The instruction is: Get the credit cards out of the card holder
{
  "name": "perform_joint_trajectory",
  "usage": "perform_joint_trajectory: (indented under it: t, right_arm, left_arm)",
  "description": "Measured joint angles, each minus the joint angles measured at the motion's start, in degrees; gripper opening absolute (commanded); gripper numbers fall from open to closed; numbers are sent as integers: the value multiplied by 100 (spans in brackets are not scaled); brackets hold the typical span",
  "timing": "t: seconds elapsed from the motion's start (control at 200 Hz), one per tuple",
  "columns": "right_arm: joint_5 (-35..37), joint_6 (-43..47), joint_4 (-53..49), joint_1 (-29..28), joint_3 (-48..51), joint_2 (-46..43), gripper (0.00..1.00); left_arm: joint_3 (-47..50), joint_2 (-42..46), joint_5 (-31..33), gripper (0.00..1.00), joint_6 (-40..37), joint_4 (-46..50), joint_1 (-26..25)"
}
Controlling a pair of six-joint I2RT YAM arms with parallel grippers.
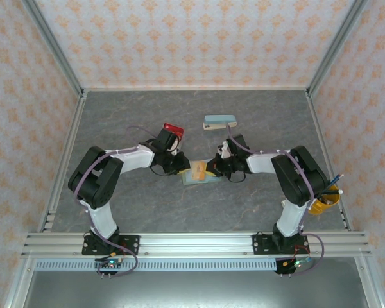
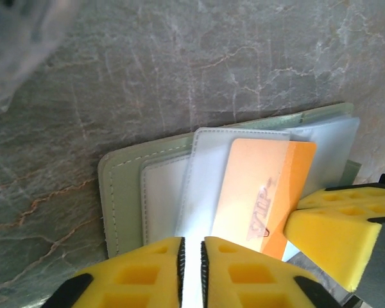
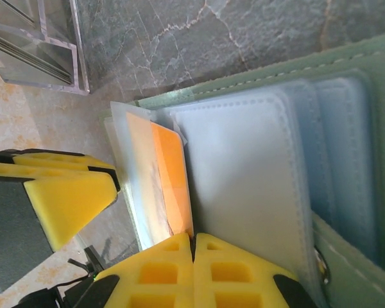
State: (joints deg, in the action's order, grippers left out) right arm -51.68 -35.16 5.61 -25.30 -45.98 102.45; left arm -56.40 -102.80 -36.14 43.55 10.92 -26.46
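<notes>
card holder (image 2: 119, 192) lies open mid-table (image 1: 147, 115), between the two arms. orange credit card (image 2: 256, 192) sticks partway out of a clear sleeve. right gripper (image 3: 193, 240) clamped on the card's corner. left gripper (image 2: 191, 247) closing on a sleeve edge of the holder.

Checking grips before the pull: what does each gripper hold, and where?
Left fingers are still closing on a clear sleeve of the card holder at its edge. Right fingers are shut at the edge of the orange card; whether they grip it cannot be told.
</notes>
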Motion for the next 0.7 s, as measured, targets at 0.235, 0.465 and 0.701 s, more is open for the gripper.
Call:
perform_joint_trajectory:
  t: [0.235,0.465,0.701]
  right_arm:
    - [22,184,-184,0,-96,0,0]
    - [31,332,-334,2,-162,-2,0]
    - [76,501,-503,98,-164,-120,0]
  left_arm:
    - [-2,140,-66,9,-9,-116,-22]
    - [-291,-236,-59,7,-120,68,-120]
    - [-413,-415,61,5,-291,297,-120]
